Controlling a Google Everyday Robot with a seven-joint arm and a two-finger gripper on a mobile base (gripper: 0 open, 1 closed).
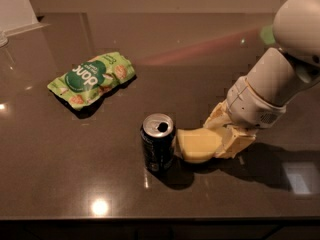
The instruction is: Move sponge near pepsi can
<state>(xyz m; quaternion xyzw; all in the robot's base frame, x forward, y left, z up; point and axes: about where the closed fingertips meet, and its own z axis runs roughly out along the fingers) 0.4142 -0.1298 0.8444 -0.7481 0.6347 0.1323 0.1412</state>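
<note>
The pepsi can (158, 143) stands upright on the dark table, dark blue with a silver top and open tab. The pale yellow sponge (197, 145) lies just right of the can, almost touching it. My gripper (226, 136) comes in from the right on the white arm, with its yellowish fingers (235, 139) opening at the sponge's right end. The sponge rests low at the table surface.
A green snack bag (92, 78) lies at the back left of the can. The dark glossy table (75, 184) reaches to a front edge near the bottom of the view. A pale wall corner (12, 6) stands at the far left.
</note>
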